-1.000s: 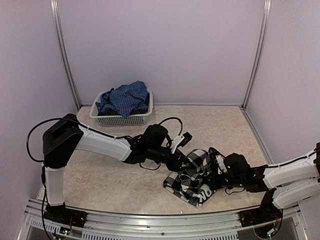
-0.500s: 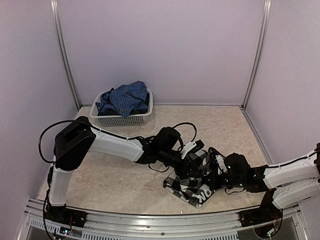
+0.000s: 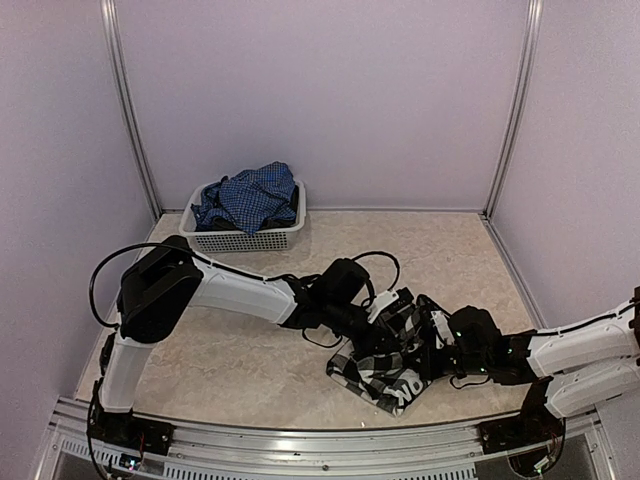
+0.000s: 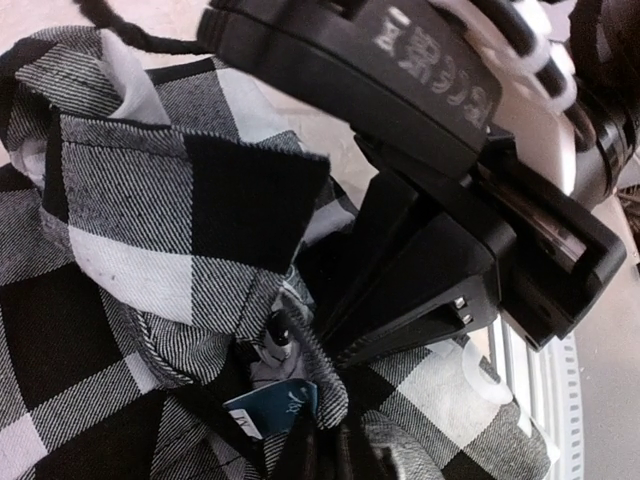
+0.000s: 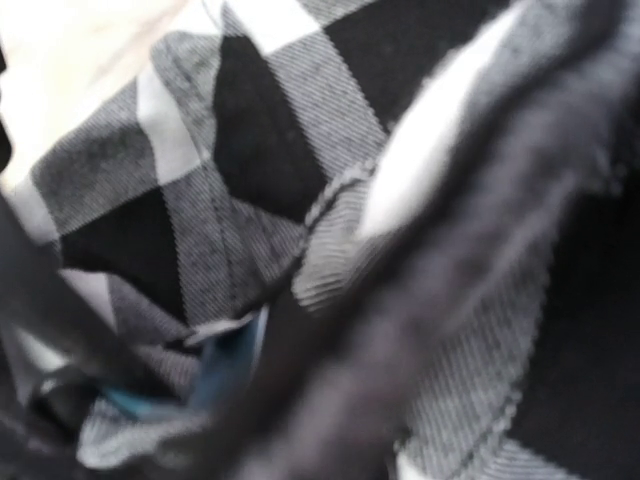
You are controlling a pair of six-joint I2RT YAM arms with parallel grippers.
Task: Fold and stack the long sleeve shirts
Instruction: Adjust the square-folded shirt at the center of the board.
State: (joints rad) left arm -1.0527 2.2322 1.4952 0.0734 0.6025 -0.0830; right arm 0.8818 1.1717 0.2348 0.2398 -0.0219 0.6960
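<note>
Where the two arms met over the near right part of the marble-patterned table [image 3: 200, 350], the black-and-white checked shirt [image 3: 372, 368] lay in a crumpled heap, with white block letters [image 3: 408, 386] showing on a black strip at its near edge. The left gripper [image 3: 398, 322] reached across from the left and sat low on the heap's far side. In its wrist view the fingertips stood drawn nearly together, sunk into a fold of the checked cloth at the bottom of the picture. The right gripper [image 3: 424, 346] came in from the right, its jaws closed to a narrow wedge. The tips were buried in the same shirt, just beside a small blue label [image 4: 275, 408] in the bunched cloth. The right wrist camera showed little beyond blurred checks pressed close against it. The two grippers were near each other, both on the heap's upper part. Well apart from them, at the far left of the table against the back wall, the blue finely checked shirt [image 3: 250, 195] sat piled in the white mesh basket [image 3: 245, 240], rising above its rim.
</note>
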